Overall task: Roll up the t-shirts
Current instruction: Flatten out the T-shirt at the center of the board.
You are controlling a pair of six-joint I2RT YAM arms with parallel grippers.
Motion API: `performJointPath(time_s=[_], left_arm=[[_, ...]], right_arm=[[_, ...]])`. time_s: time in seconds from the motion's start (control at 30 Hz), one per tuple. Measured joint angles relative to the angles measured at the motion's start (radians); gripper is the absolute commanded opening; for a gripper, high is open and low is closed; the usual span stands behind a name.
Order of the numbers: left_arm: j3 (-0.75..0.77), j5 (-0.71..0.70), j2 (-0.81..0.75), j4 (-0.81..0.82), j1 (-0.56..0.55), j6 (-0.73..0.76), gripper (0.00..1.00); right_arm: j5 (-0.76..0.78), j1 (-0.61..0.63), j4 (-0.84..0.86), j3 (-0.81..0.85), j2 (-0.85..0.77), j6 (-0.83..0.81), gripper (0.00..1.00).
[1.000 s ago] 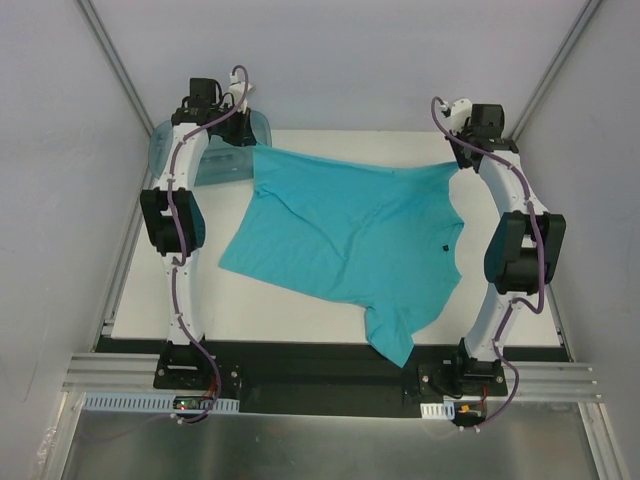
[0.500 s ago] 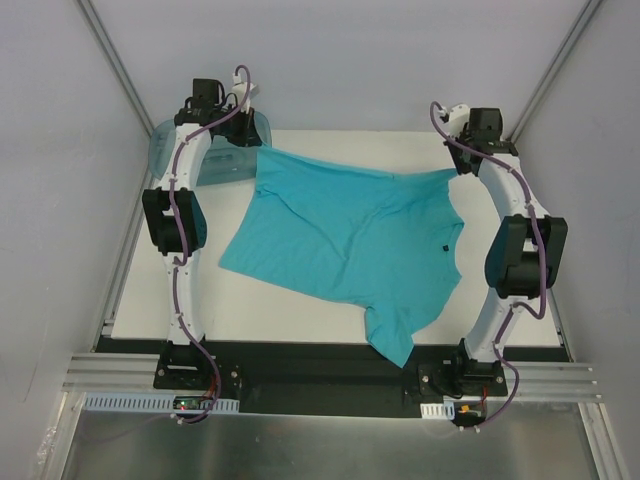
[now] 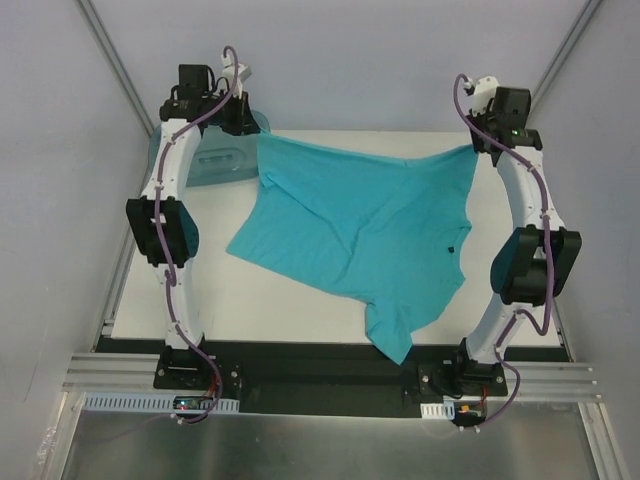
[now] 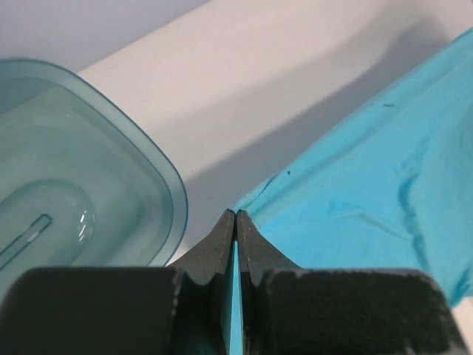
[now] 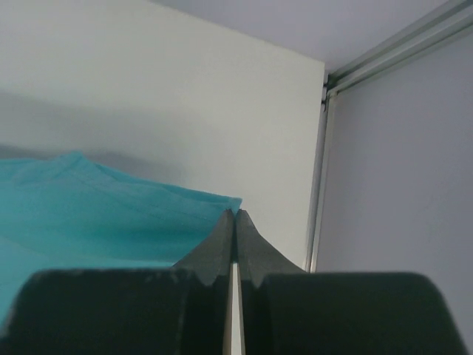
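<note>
1 sleeve of the t-shirt (image 3: 350, 225) is draped over the near edge of the table (image 3: 260, 310), while its far side edge, pinched at a hem corner and at the other sleeve by the clamped-shut left gripper (image 4: 236, 214), beside the bin (image 4: 66, 170), and right gripper (image 5: 235, 214), is best drawn evenly taut before being laid flat.

One overhead, two wrist views
Top camera looks steeply down from the near side; wrist cameras sit close behind left hand (image 4: 236, 216) and right hand (image 5: 235, 216), all sharing the t-shirt (image 3: 360, 225).
</note>
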Motion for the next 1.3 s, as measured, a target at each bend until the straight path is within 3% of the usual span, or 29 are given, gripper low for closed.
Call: performJointPath(time_s=[0.5,0.87,1.03,1.17,1.3], left_arm=[[-0.131,-0.075,-0.558,-0.001,-0.012,-0.058,0.00],[-0.267,-0.173,-0.920,-0.023,-0.010,-0.057,0.00],[-0.335,-0.136,-1.139,-0.050,0.070,-0.062,0.00],[-0.276,-0.079,-1.218,-0.027,0.135,-0.091,0.00],[-0.256,-0.077,-1.209,-0.025,0.140,-0.089,0.00]], right_arm=[[-0.064,0.001,0.042,0.175,-0.222,0.047,0.01],[-0.109,0.002,-0.031,0.185,-0.602,0.082,0.01],[-0.137,0.005,-0.142,0.205,-0.794,0.071,0.01],[-0.150,0.006,-0.180,0.301,-0.840,0.080,0.01],[-0.122,0.006,-0.154,0.287,-0.835,0.072,0.01]])
